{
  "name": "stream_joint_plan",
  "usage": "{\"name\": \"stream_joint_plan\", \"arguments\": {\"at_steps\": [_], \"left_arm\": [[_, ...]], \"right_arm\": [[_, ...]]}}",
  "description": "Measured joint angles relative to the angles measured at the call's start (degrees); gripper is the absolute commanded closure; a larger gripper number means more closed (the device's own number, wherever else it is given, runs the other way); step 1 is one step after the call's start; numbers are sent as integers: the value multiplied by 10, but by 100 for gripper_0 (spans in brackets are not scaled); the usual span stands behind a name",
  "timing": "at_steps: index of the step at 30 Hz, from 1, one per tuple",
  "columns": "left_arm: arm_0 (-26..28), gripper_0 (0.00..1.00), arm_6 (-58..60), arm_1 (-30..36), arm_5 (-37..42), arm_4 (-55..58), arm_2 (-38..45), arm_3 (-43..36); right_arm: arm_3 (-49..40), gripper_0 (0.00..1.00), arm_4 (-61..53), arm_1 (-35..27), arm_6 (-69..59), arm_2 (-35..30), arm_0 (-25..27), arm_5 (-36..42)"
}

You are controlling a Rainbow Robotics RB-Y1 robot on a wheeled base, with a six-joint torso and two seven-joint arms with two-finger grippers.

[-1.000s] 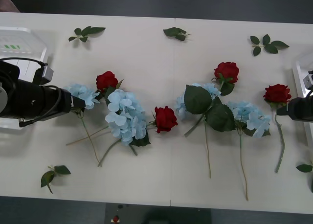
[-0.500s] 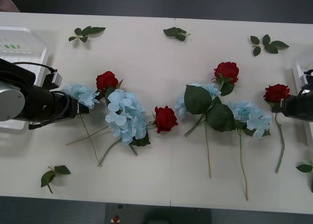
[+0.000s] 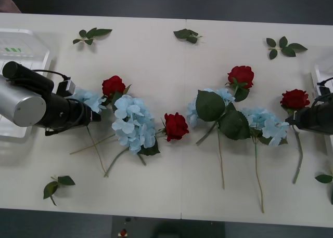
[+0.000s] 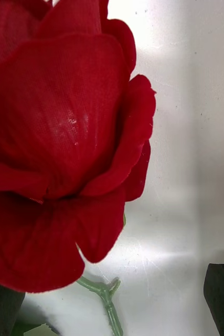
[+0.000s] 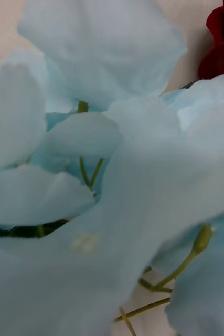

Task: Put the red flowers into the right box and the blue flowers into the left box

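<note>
Several red flowers lie on the white table: red roses (image 3: 113, 85), (image 3: 176, 126), (image 3: 241, 75) and a far-right one (image 3: 295, 98). Blue flowers lie among them, such as a small cluster (image 3: 87, 98), a big one (image 3: 134, 122) and one (image 3: 266, 124) right of centre. My left gripper (image 3: 97, 116) is pressed in at the small cluster, whose pale petals (image 5: 112, 173) crowd the left wrist view. My right gripper (image 3: 289, 120) sits at the far-right rose; its black fingers (image 4: 222, 296) stand open on either side of the stem (image 4: 107, 302) under the bloom (image 4: 59, 147). The left box (image 3: 23, 48) and right box (image 3: 318, 74) sit at the table's ends.
Loose green leaf sprigs lie along the far edge (image 3: 91, 35), (image 3: 187, 35), (image 3: 283, 47) and near the front left (image 3: 57, 185) and front right (image 3: 323, 179). Long stems trail toward the front edge.
My left arm has pushed rightward into the small blue cluster. My right arm has slid leftward toward the far-right rose's stem. The flowers lie as before.
</note>
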Motion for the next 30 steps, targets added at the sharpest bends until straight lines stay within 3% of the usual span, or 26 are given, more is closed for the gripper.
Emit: {"name": "stream_joint_plan", "arguments": {"at_steps": [13,14,15,17,18,20,22,30], "left_arm": [[-25,0,0,-24,-4,-63,-45,30],[-25,0,0,-24,-5,-70,-48,30],[-25,3,0,-24,-5,-77,-50,30],[-25,25,0,-24,-5,-92,-53,30],[-25,54,0,-25,-5,-99,-54,30],[-25,94,2,-27,-5,-103,-55,30],[-25,100,7,-30,-5,-103,-55,30],[-25,100,18,-35,-5,-103,-55,30]], "right_arm": [[26,0,13,30,0,-4,0,-22],[26,3,13,30,0,-4,0,-22],[26,15,13,30,0,-4,0,-22],[26,58,13,30,0,-4,0,-22],[26,77,13,30,0,-4,0,-22],[26,92,15,30,0,-4,0,-22],[26,100,17,30,0,-4,0,-22],[26,100,21,30,0,-4,0,-22]]}}
